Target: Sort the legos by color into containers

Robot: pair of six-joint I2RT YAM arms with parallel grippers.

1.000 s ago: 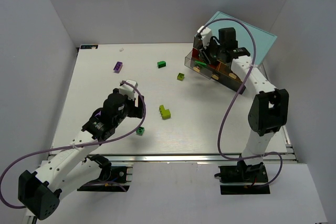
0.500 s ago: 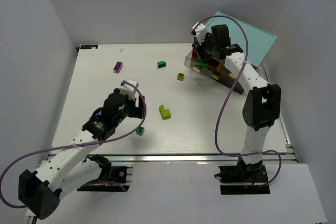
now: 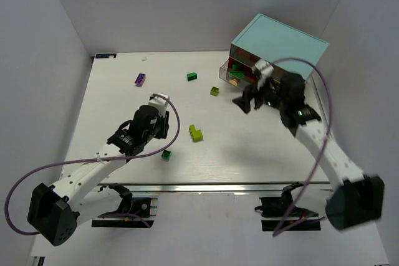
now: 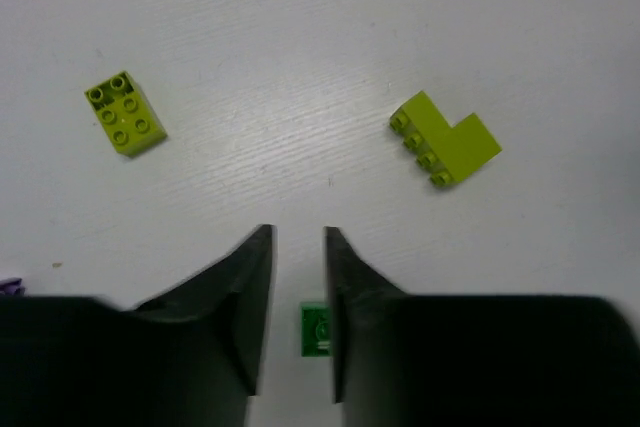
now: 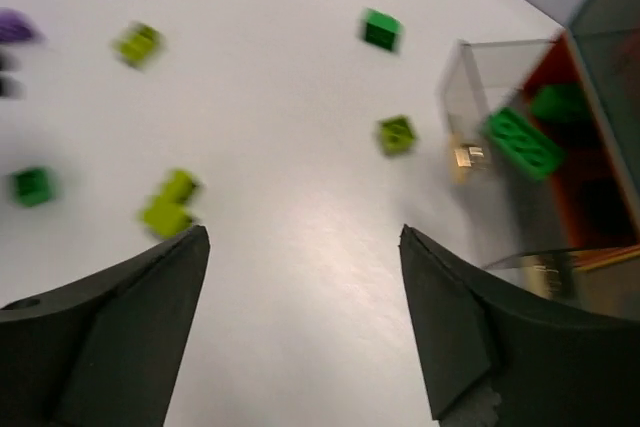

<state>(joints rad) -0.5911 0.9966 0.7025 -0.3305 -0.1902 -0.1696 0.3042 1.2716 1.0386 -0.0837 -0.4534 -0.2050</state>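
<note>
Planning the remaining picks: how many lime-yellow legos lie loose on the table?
3: an L-shaped brick mid-table, a small brick near the open drawer, and a rectangular brick under the left arm, hidden from the top view.

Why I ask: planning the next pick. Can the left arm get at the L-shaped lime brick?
Probably yes: the L brick lies flat just ahead of the left end effector, with only bare table between them.

desk: plain white desk, faint grain
L-brick: lime-yellow L-shaped plastic brick
sm brick: dark green square plastic brick
far brick: purple plastic brick
cabinet: boxy cabinet, lt-blue top
</note>
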